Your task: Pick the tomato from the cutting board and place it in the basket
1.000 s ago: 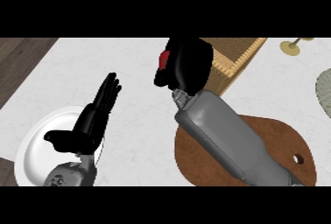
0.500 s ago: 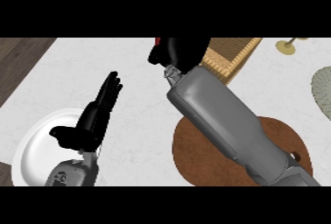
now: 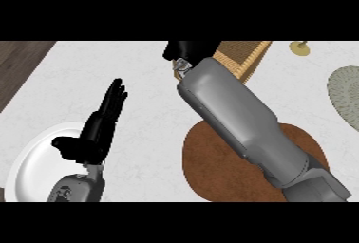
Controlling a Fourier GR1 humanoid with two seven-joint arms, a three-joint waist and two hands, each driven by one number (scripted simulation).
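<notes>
Marble table (image 3: 151, 71) | right hand (image 3: 191, 49) beside far-edge basket (image 3: 245, 53) | grasp: I can't tell | I'd centre over it before release.

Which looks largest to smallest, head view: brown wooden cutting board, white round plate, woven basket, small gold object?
brown wooden cutting board
white round plate
woven basket, mostly hidden, so unsure
small gold object
</notes>
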